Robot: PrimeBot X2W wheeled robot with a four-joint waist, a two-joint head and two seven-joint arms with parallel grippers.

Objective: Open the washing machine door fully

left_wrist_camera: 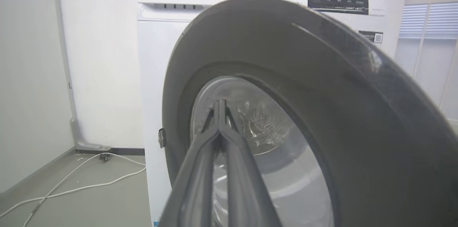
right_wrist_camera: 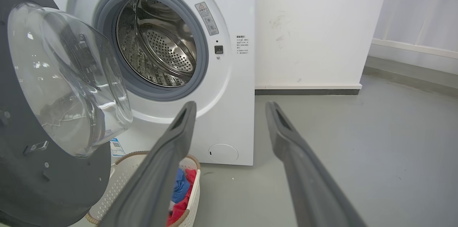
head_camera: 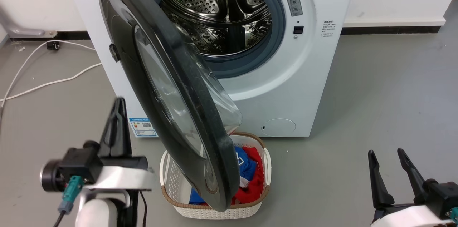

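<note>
Half-open washing machine door [head_camera: 168, 91]: hinged on the left side of the washing machine [head_camera: 304, 77], it stands out roughly square to the white front, its lower edge over a laundry basket [head_camera: 214, 214] of red and blue clothes [head_camera: 254, 180].
Done: the door is off its latch and the steel drum [head_camera: 222, 16] is uncovered.
Left to do: by my reckoning about half the swing, out to the left until the door lies back as far as the hinge allows.
Left gripper [head_camera: 119, 103]: fingers pressed together with nothing between them. It is on the outer side of the door, pointing at the glass window [left_wrist_camera: 257, 130]. I cannot tell whether the tips touch the glass.
Right gripper [head_camera: 385, 152]: fingers spread apart and holding nothing. It is low on the right over the grey floor [head_camera: 375, 94], on the door's inner side and well apart from it.
Likely snag: the left gripper seems to sit on the side towards which the door must travel.
</note>
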